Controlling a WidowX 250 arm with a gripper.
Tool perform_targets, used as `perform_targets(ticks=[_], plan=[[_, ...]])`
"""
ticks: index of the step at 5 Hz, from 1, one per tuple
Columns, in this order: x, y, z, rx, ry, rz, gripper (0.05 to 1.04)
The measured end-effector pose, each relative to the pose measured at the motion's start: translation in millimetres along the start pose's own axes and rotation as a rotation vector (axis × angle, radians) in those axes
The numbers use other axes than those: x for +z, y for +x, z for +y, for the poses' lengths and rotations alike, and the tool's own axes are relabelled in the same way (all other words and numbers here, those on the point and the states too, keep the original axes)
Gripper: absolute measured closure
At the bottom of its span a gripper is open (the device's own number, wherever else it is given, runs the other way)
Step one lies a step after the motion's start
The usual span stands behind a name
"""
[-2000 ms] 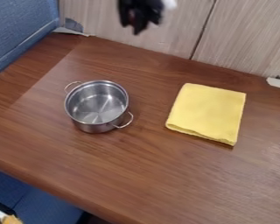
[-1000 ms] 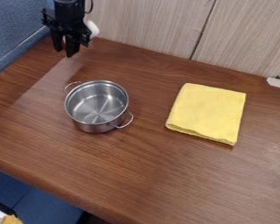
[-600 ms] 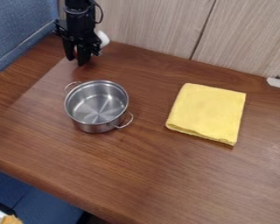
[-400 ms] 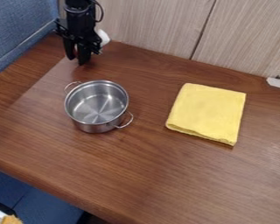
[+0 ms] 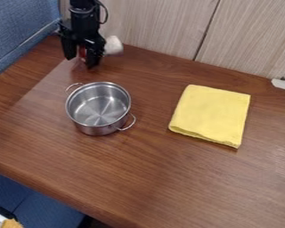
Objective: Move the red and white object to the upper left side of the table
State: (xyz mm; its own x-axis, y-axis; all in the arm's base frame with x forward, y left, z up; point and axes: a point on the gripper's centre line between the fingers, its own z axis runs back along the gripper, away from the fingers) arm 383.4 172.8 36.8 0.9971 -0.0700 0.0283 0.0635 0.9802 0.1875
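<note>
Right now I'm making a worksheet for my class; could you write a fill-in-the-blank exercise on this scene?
The folded cloth is ____ in color.
The steel pot has two looped ____.
In the picture, the pot stands to the ____ of the cloth.
At the claw is a red and ____ object.

Missing words: yellow; handles; left; white.

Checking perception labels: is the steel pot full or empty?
Empty: the pot has no lid, and its bare metal bottom shows through the open top.
</note>
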Motion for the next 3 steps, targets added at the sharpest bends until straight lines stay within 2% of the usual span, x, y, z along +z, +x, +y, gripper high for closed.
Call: perform_targets(ticks=[2,3], plan=[[4.0,-2.7,1.2,0.015,0.022,0.023,0.083],[38.4,0.7,8.3,0.036,0.056,-0.051,0.083]])
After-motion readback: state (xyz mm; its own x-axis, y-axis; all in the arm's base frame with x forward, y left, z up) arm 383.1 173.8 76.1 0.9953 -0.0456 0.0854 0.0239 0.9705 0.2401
